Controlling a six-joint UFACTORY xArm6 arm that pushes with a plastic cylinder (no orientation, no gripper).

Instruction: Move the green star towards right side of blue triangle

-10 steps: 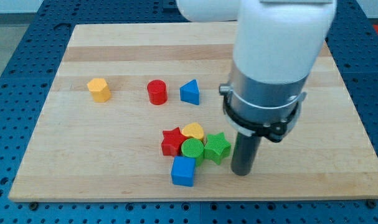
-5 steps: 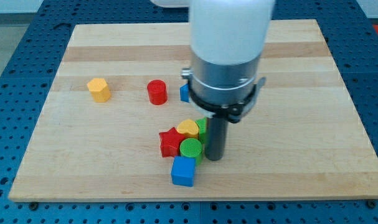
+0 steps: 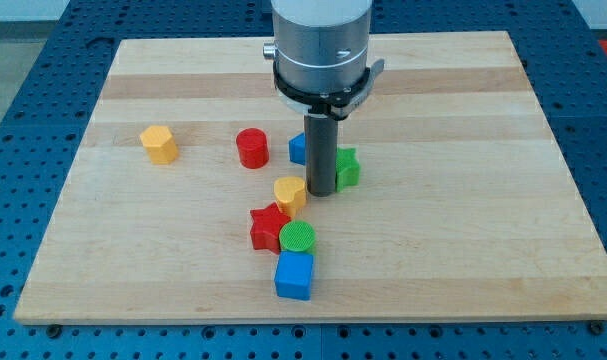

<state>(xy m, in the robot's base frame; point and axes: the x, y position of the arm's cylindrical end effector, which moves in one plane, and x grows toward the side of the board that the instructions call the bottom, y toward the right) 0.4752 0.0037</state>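
The green star [image 3: 347,168] lies near the board's middle, partly hidden behind my rod. My tip [image 3: 321,191] touches the board just left of the star and right of the yellow heart [image 3: 290,192]. The blue triangle [image 3: 298,149] sits just above the tip's left, mostly hidden by the rod. The green star is to the triangle's lower right, close to it.
A red cylinder [image 3: 251,148] stands left of the triangle, and a yellow hexagon [image 3: 159,144] farther left. Below the tip, a red star [image 3: 269,227], a green cylinder [image 3: 297,238] and a blue cube [image 3: 294,275] cluster together. The wooden board [image 3: 463,200] lies on a blue pegboard.
My tip has swept up and left from the lower right. The green star moved up from the cluster to beside the blue triangle. The yellow heart shifted up and left.
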